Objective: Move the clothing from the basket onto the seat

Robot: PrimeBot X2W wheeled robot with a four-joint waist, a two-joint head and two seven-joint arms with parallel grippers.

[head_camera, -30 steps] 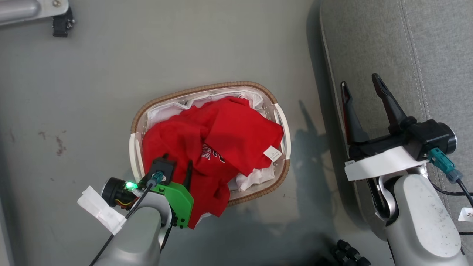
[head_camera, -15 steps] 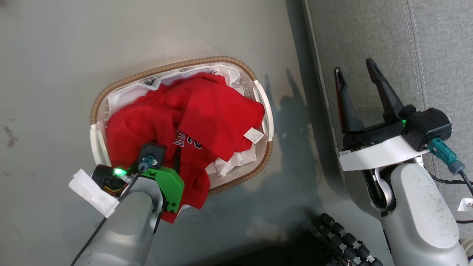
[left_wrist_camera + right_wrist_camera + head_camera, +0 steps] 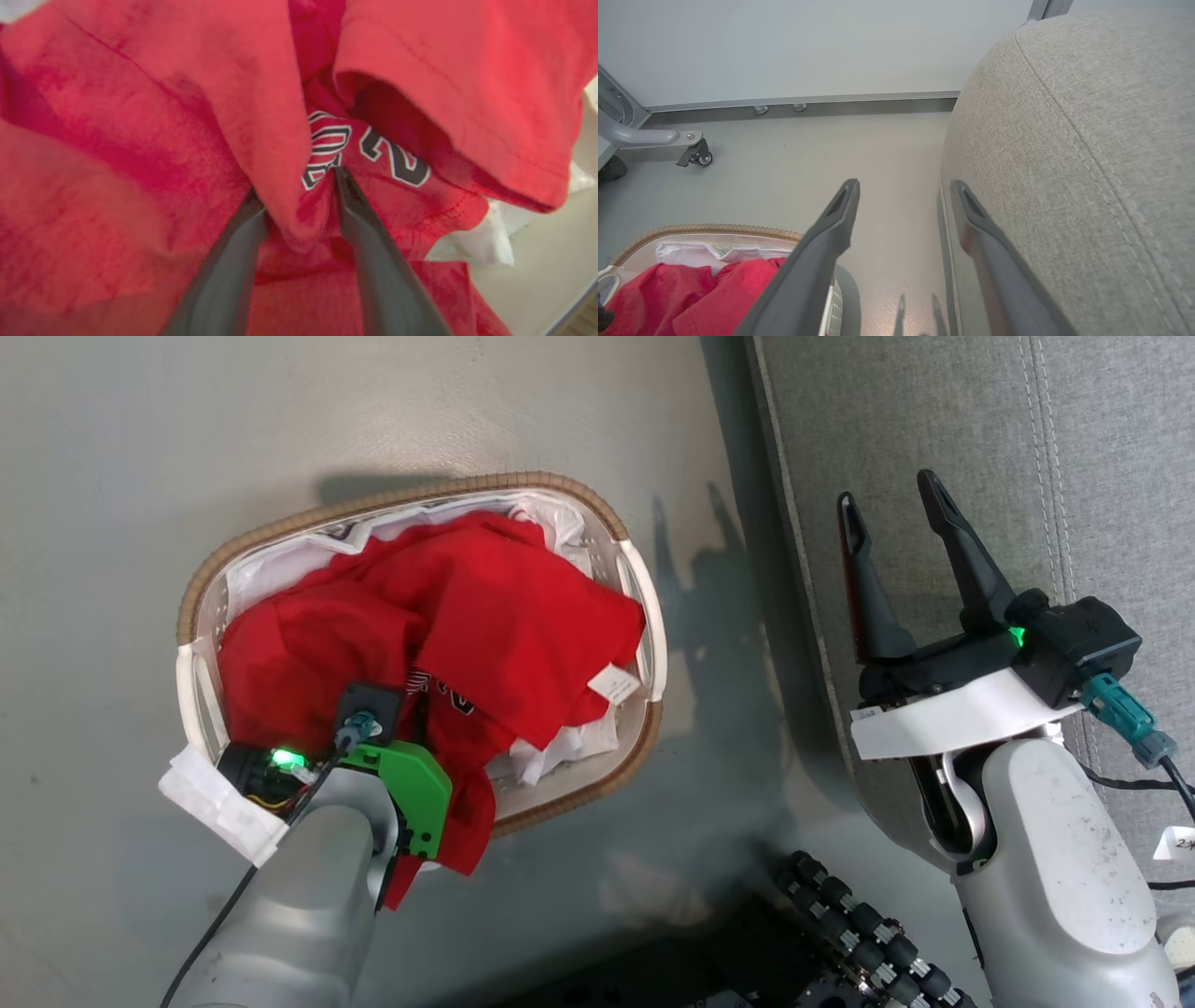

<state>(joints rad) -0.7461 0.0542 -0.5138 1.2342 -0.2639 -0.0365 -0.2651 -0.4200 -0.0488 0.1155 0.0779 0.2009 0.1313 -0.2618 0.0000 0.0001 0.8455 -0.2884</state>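
The white basket (image 3: 401, 497) with a brown woven rim stands on the floor left of the seat (image 3: 1074, 420). Red clothing (image 3: 504, 607) is heaped in it, with a white tag (image 3: 613, 683), and one end hangs over the near rim. My left gripper (image 3: 411, 689) is pushed down into the heap. In the left wrist view the left gripper (image 3: 296, 186) is open astride a fold of red clothing (image 3: 140, 116), beside the black-and-white number 2 (image 3: 397, 161). My right gripper (image 3: 885, 490) is open and holds nothing, over the seat's edge (image 3: 1064, 140).
White clothing with some dark print lies under the red garments. Black rollers of my base (image 3: 859, 933) sit near the bottom, between basket and seat. A castor on a metal leg (image 3: 693, 156) stands by the far wall. Grey floor surrounds the basket (image 3: 705, 228).
The head camera has swung, so the basket and seat sit further left in the picture. My left gripper has gone deeper into the red heap, toward the basket's middle. The right gripper stays open.
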